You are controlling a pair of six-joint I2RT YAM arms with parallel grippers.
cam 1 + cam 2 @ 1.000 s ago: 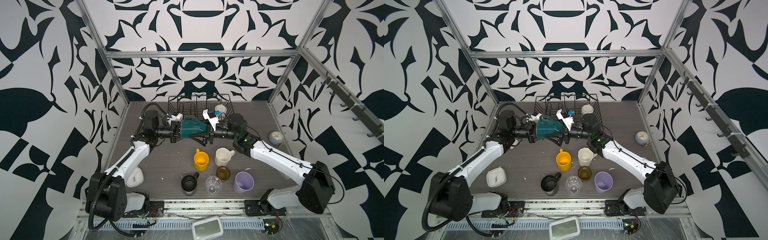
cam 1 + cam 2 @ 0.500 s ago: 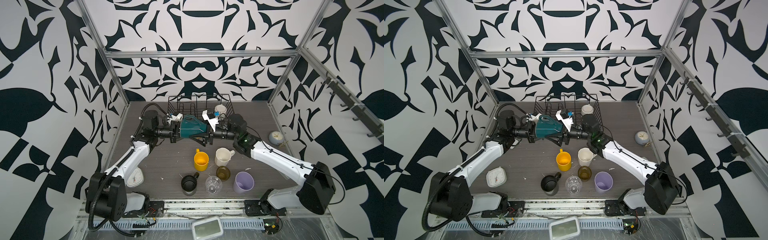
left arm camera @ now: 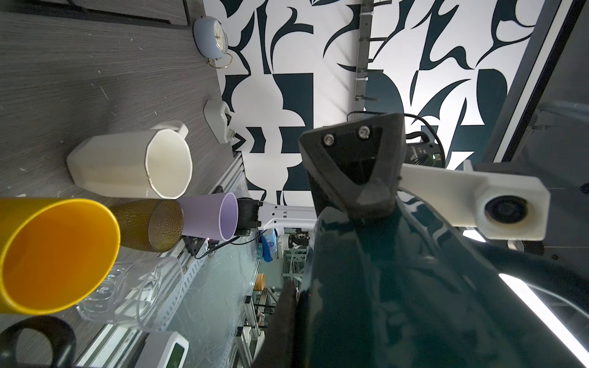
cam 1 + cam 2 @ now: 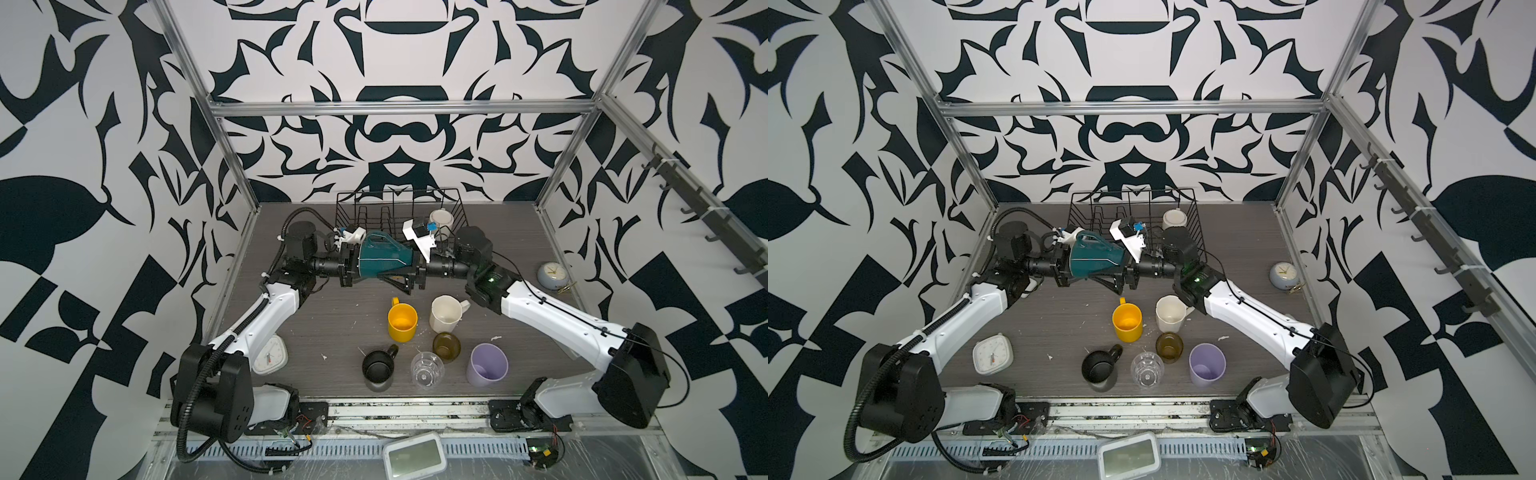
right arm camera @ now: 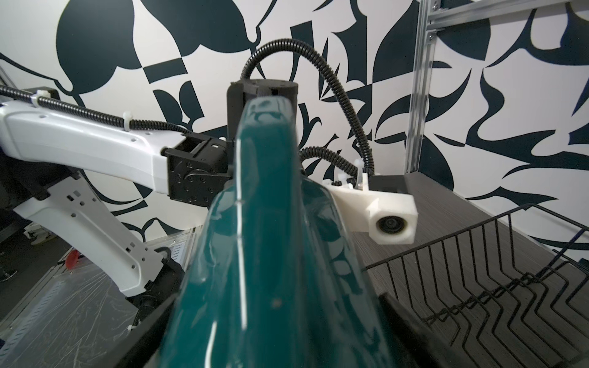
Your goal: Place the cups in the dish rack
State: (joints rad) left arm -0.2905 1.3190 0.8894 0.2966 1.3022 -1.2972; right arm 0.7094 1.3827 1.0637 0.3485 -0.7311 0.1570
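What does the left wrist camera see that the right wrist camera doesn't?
Only the left wrist view shows the yellow mug, faceted white mug, amber glass, lilac tumbler, clear glass and the pale-blue clock. Only the right wrist view clearly shows the dish rack and the left arm. Both show the teal mug, huge and close.

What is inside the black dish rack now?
One white mug sits in the dish rack, near its right side. The plate dividers on the left look empty. The teal mug, held up in front, hides part of the rack floor.
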